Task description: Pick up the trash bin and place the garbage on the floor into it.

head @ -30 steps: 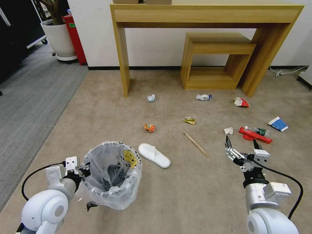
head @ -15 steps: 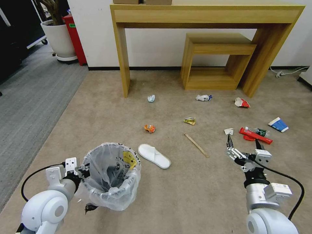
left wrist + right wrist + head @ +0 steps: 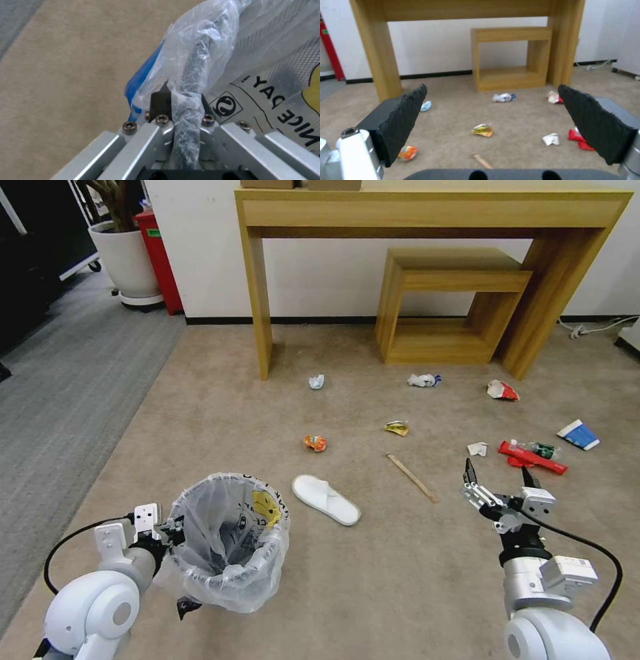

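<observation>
while the left gripper (image 3: 175,528) is clamped on the rim of the trash bin (image 3: 227,543), pinching the crinkly liner and the rim edge between its fingers (image 3: 161,102), the right gripper (image 3: 499,478) hangs free with its jaws spread wide and nothing between them. bin sits low on the robot's left, just beside the left arm, mouth up, a bit of yellow print showing on the bag inside.

key relation: the garbage lies ahead of and around the right gripper, not the left. the wooden stick (image 3: 412,477) is nearest, just left of and slightly ahead of the open jaws, its long axis running diagonally, far end toward the left, near end toward the right gripper. the white paper scrap (image 3: 477,449) and the red packet (image 3: 532,457) sit just ahead of the gripper, the packet lying lengthwise across, with the green-labelled bottle (image 3: 541,449) touching it. the white slipper (image 3: 326,499) lies between bin and right gripper on the floor (image 3: 400,580), toe pointing ahead and to the left, closer to the bin.

judgement: right arm is the picking arm; for the stick the jaws would need to close across its diagonal, not along it.
</observation>
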### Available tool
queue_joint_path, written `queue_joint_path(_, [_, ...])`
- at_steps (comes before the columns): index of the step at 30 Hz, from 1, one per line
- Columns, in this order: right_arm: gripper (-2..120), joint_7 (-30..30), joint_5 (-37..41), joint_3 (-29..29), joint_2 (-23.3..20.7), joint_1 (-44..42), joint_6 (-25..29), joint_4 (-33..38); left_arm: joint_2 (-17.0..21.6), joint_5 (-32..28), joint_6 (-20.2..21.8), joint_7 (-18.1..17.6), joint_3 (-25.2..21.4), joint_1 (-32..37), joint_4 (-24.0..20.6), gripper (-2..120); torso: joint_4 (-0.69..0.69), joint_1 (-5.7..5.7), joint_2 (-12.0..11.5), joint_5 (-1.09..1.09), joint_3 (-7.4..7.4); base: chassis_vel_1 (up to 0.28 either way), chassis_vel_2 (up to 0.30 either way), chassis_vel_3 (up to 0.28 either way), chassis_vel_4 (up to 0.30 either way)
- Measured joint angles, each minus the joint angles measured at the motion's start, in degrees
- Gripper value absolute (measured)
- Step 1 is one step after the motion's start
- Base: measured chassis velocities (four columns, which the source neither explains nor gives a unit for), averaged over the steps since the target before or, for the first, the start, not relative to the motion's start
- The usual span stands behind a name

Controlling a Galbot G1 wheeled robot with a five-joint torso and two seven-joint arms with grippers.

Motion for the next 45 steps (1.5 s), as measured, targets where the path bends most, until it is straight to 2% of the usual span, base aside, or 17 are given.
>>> queue_joint_path(2, [100, 0.0, 0.0, 0.0, 0.0, 0.0, 0.0, 0.0, 0.0, 0.0, 0.0, 0.0, 0.0, 0.0, 0.0, 1, 0.00, 0.00, 0.0, -0.08, 0.00, 0.236, 0.254, -0.247, -0.226])
queue_joint_path(5, [100, -0.1, 0.0, 0.0, 0.0, 0.1, 0.1, -0.2, -0.1, 0.1, 0.0, 0.0, 0.0, 0.1, 0.0, 1, 0.00, -0.01, 0.0, 0.01, -0.01, 0.261, 0.251, -0.252, -0.257])
queue_joint_path(7, [100, -0.1, 0.0, 0.0, 0.0, 0.1, 0.1, -0.2, -0.1, 0.2, 0.0, 0.0, -0.1, 0.1, 0.1, 1, 0.00, 0.00, 0.0, -0.06, 0.00, 0.250, 0.244, -0.257, -0.255])
queue_joint_path(9, [100, -0.1, 0.0, 0.0, 0.0, 0.2, 0.2, -0.3, -0.1, 0.2, 0.0, 0.0, 0.0, 0.1, 0.1, 1, 0.00, 0.00, 0.0, 0.00, -0.01, 0.227, 0.235, -0.245, -0.258])
queue_joint_path(17, [100, -0.6, -0.1, 0.0, -0.2, 0.4, 1.0, -0.7, -0.2, 0.3, 0.0, -0.1, 0.0, -0.1, 0.6, 1, 0.00, 0.00, 0.0, -0.04, -0.01, 0.158, 0.145, -0.140, -0.152])
queue_joint_path(45, [100, -1.4, 0.4, 0.5, -1.0, 0.8, 0.1, -1.2, -0.3, 0.1, 0.0, 0.0, 0.2, -1.1, 1.8, 1, 0.00, 0.00, 0.0, -0.03, 0.00, -0.006, -0.003, 0.002, 0.003])
